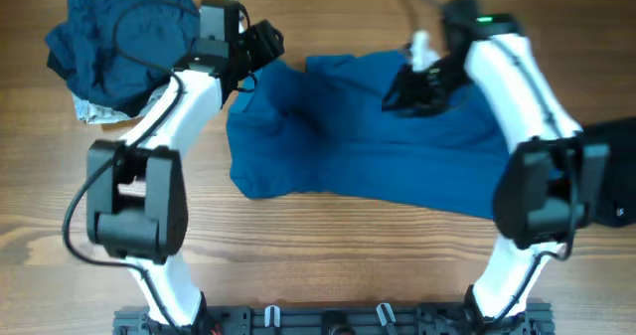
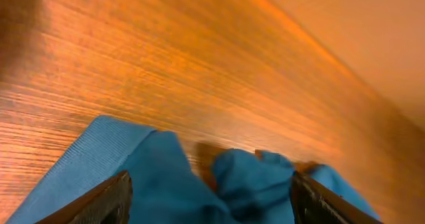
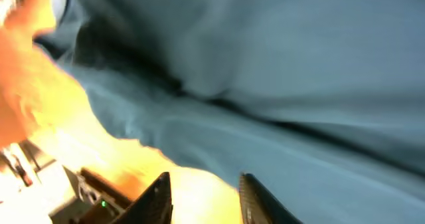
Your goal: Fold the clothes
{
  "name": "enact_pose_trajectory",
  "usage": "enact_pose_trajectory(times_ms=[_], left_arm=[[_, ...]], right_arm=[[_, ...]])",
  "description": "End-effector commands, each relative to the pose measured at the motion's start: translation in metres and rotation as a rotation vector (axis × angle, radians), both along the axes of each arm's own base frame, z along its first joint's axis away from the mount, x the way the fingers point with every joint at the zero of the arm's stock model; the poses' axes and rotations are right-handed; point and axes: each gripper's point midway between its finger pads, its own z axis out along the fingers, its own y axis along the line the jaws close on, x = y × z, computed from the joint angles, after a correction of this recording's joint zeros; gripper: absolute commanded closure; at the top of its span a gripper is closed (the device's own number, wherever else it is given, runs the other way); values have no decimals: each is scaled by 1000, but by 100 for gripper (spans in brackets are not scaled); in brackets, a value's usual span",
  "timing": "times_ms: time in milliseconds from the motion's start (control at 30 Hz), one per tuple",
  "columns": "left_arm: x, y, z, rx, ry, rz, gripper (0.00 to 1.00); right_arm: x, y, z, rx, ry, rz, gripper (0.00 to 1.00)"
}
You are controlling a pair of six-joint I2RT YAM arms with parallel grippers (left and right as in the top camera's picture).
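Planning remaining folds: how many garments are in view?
4: blue shirt mid-table, navy pile far left, grey-white piece under it, black garment at the right edge. The pile may hide more.

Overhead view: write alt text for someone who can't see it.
A large blue shirt lies rumpled on a wooden table, the left gripper at its far left corner and the right gripper over its far edge. Darker clothes are heaped far left.

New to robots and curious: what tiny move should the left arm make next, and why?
Probably lower the left gripper to the blue shirt: its fingers stand wide apart with the shirt's bunched corner lying below them, not yet gripped.
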Motion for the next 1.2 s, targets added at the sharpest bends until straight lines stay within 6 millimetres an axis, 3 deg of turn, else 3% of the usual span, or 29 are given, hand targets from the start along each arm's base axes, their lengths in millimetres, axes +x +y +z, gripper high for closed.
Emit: enact_pose_trajectory(times_ms=[0, 100, 200, 400, 500, 600, 667, 733, 833, 1033, 1167], left_arm=[[12, 6, 18, 29, -82, 23, 26], [19, 3, 21, 20, -117, 20, 28], [24, 0, 5, 22, -113, 15, 19], [29, 3, -40, 31, -55, 20, 18], [27, -1, -60, 23, -21, 2, 18], [23, -4, -79, 26, 17, -7, 18], [19, -3, -87, 31, 41, -7, 24], [15, -2, -92, 36, 68, -8, 41], [9, -1, -97, 43, 101, -9, 47], [-15, -21, -111, 154, 141, -167, 28], [-31, -28, -119, 221, 169, -255, 27]], right_arm=[[-16, 40, -11, -94, 24, 6, 75], [-24, 73, -12, -106, 8, 9, 75], [-35, 90, -12, -111, 23, 14, 76], [-39, 72, -17, -178, 48, 4, 72], [-39, 66, -17, -188, 45, 21, 61], [-36, 57, -17, -193, 48, 12, 58], [-32, 51, -17, -193, 50, -5, 57], [-28, 45, -17, -192, 51, -23, 57], [-26, 41, -17, -191, 50, -28, 57], [-25, 41, -17, -188, 38, -13, 57], [-24, 38, -19, -207, 34, -13, 57]])
